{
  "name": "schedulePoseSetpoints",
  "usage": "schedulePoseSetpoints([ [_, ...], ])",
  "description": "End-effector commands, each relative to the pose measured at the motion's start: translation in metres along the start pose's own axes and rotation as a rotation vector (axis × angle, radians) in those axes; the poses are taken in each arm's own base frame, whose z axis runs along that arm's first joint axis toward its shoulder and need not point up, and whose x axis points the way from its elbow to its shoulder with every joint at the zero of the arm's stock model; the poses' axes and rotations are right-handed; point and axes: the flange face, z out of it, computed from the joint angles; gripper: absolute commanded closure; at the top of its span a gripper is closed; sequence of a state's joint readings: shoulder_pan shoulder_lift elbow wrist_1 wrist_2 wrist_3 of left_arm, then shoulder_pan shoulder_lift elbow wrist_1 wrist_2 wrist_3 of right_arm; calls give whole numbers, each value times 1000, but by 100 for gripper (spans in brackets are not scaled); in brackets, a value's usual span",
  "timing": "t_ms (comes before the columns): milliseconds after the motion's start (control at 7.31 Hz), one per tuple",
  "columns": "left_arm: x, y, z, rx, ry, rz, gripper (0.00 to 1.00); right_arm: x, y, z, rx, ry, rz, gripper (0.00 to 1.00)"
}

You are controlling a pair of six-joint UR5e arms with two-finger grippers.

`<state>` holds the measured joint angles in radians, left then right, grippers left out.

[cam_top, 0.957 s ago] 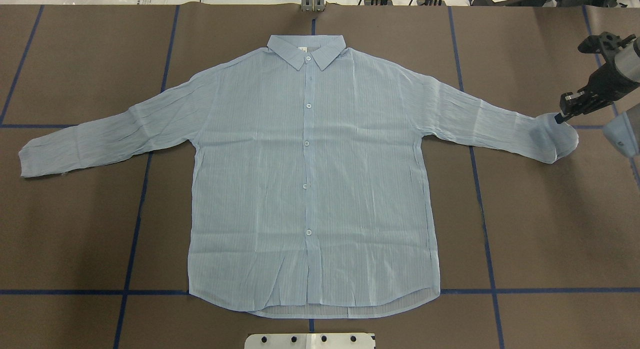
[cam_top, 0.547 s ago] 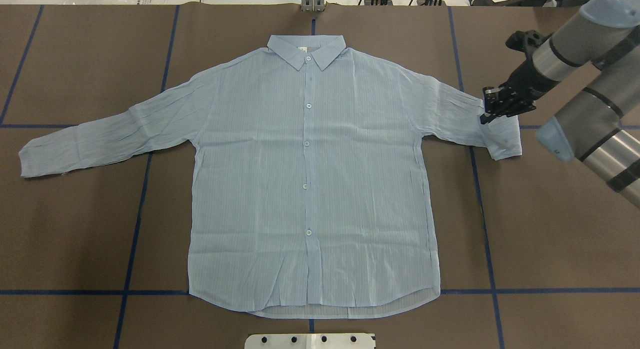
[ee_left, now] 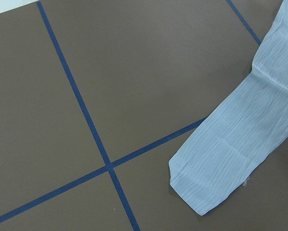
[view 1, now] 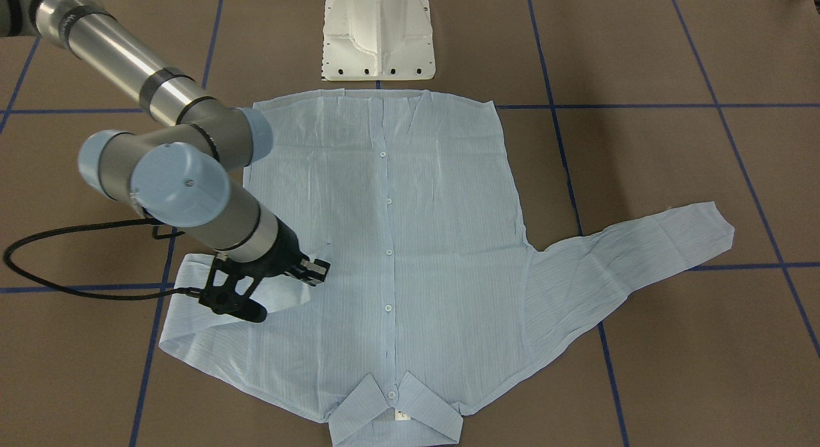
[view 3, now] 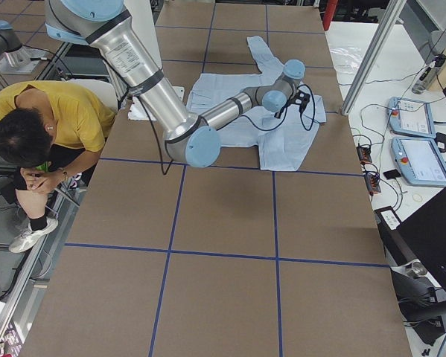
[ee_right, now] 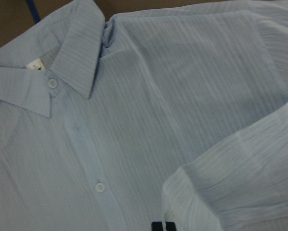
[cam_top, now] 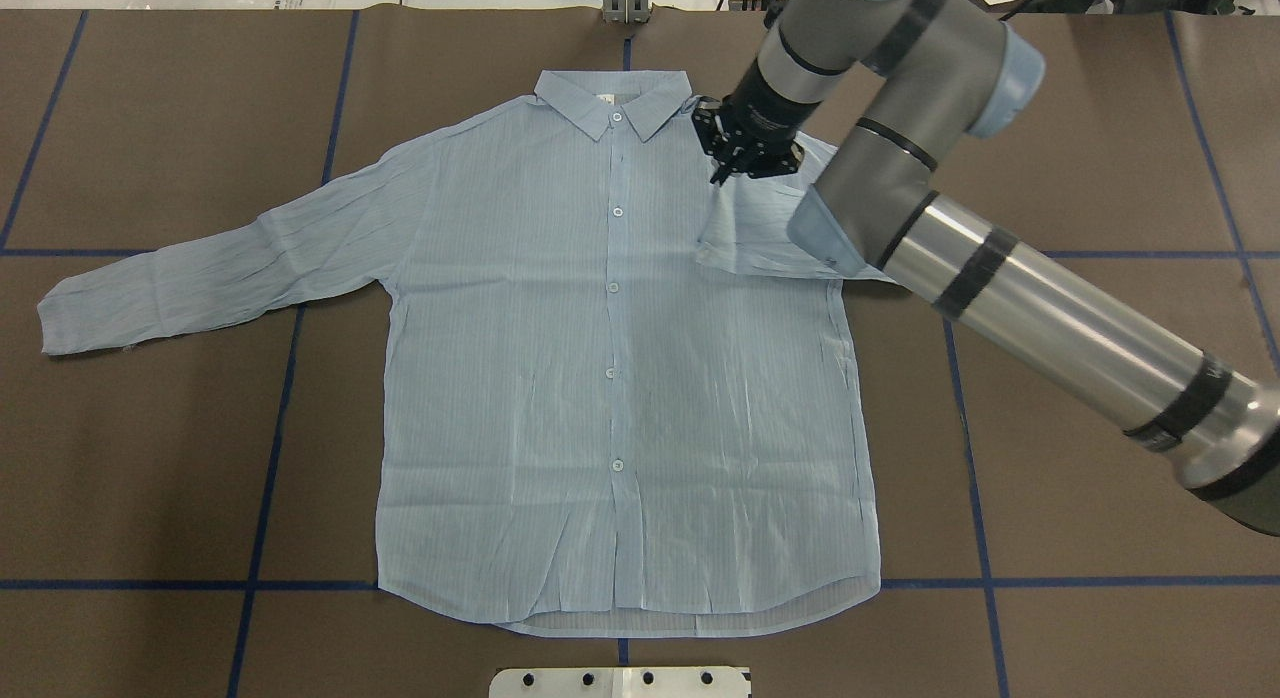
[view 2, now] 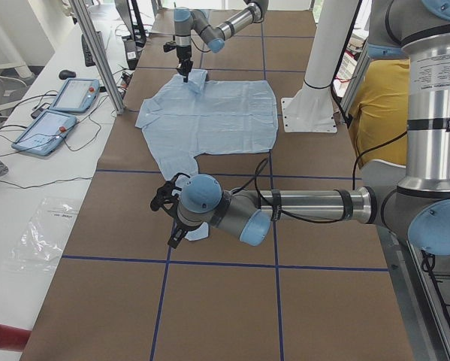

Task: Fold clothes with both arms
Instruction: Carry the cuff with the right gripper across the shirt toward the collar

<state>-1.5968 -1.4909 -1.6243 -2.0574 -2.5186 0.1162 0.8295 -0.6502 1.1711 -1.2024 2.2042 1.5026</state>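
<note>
Shirt point(cam_top: 560, 378) lies flat on the table point(cam_top: 1100, 428), buttons up, collar point(cam_top: 612, 100) at the far edge from the robot, hem nearest it. 1 sleeve is folded in: the right-hand sleeve point(cam_top: 750, 228) doubles back from its shoulder across the chest, its long axis running across the table toward the button row. Right gripper point(cam_top: 742, 156) sits low at the end of that sleeve, just beside the collar's right point, fingers pinched close on the cloth. The right wrist view shows dark fingertips point(ee_right: 156, 225) together at the fabric's edge. The left-hand sleeve point(cam_top: 200, 268) lies stretched out flat, long axis across the table and slanting a little toward the robot, cuff point(ee_left: 211, 178) well apart from the body. Of the 2 arms, the left is nearer it. Left gripper point(view 2: 172, 218) hangs near that cuff in the left side view only, its fingers apart. Judgement: the right needs to carry the sleeve further across the chest before letting go; the mirror fold falls to the left, travelling along the sleeve's axis toward the buttons.
</note>
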Motion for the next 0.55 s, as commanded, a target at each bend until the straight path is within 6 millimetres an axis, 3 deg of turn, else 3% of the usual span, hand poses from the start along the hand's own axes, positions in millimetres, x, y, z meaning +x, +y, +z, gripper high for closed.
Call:
schedulePoseSetpoints([
  [0, 2, -1, -1, 3, 4, 1, 0, -88, 68, 12, 33, -55, -41, 100],
  [137, 2, -1, -1, 3, 6, 1, 0, -102, 90, 29, 38, -56, -63, 100],
  [410, 2, 1, -1, 2, 6, -2, 0, -130, 115, 37, 44, -57, -83, 100],
])
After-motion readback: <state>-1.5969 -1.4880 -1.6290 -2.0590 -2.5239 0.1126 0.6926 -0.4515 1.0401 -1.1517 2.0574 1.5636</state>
